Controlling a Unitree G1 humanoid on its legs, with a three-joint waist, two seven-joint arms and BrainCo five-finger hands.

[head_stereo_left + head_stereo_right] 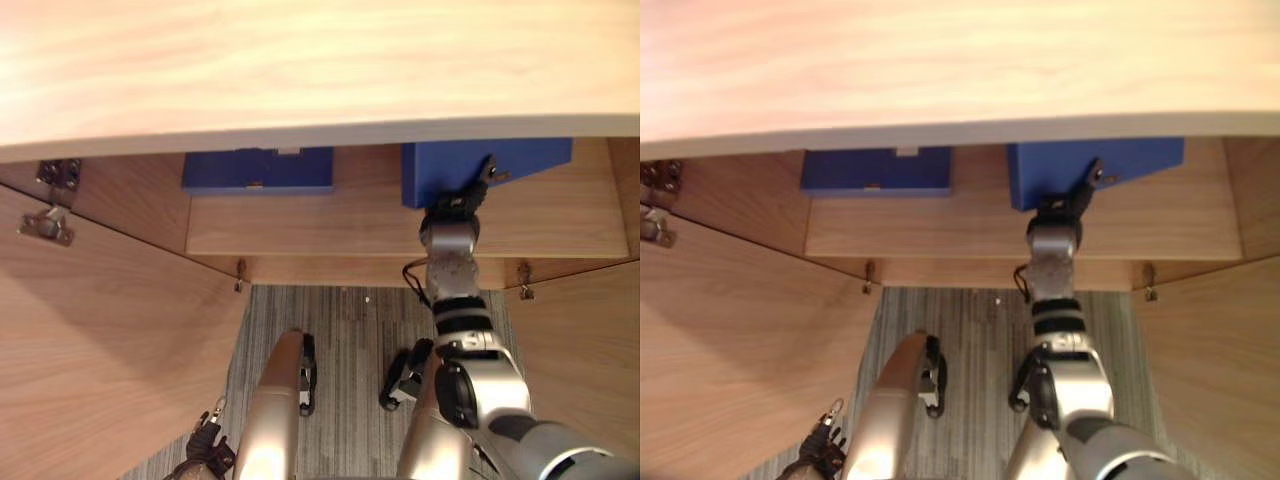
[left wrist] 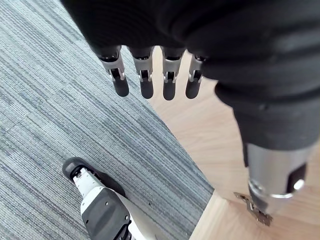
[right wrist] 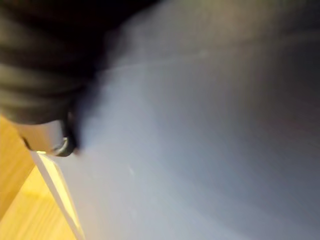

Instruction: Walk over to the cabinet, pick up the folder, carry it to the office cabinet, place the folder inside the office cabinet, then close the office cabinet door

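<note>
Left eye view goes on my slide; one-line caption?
Right robot hand against a blue folder on the cabinet shelf, a second folder to its left.

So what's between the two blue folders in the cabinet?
Just bare wooden shelf, seen in both eye views, between the left folder and the right folder.

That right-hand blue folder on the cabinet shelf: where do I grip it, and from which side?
Take the right blue folder at its near edge, coming from the open front. The wooden top overhangs it, so nothing reaches it from above, and its back part is hidden. The right hand is at that edge.
</note>
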